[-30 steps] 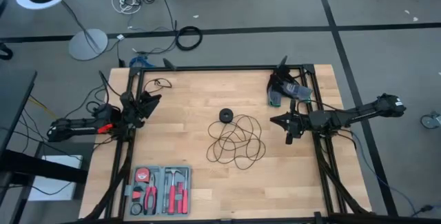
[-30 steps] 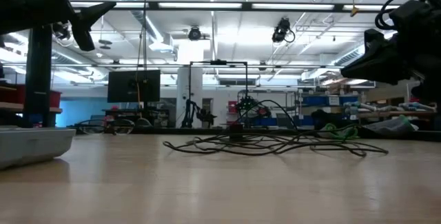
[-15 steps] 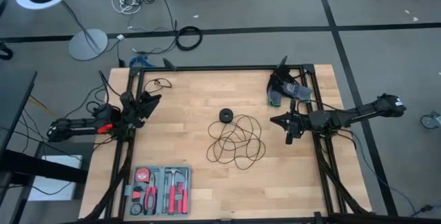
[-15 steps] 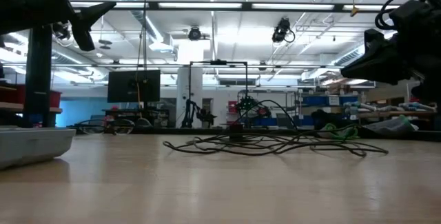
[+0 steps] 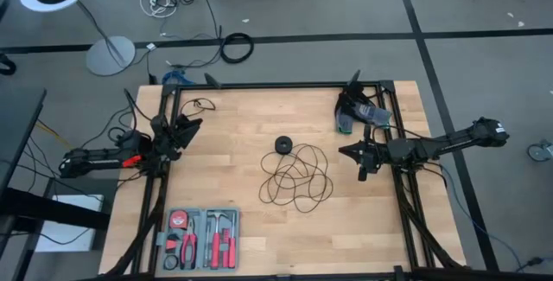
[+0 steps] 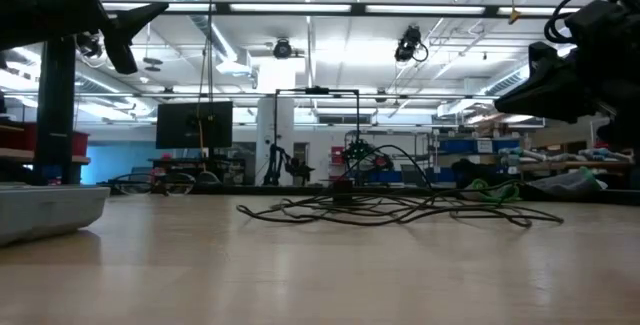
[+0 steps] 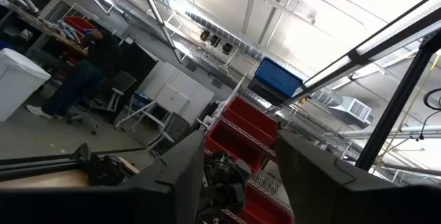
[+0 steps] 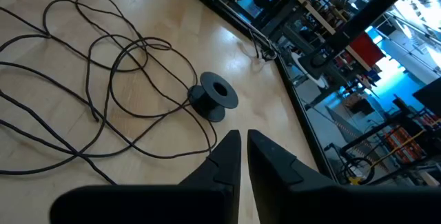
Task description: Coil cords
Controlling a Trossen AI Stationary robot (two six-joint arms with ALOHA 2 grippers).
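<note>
Jaws: left apart, right nearly together (both empty); thin black cord loose, w/ puck.

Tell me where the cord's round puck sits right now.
In the high view, the puck lies near the table's middle, at the top edge of the cord loops, left of the right gripper.
</note>
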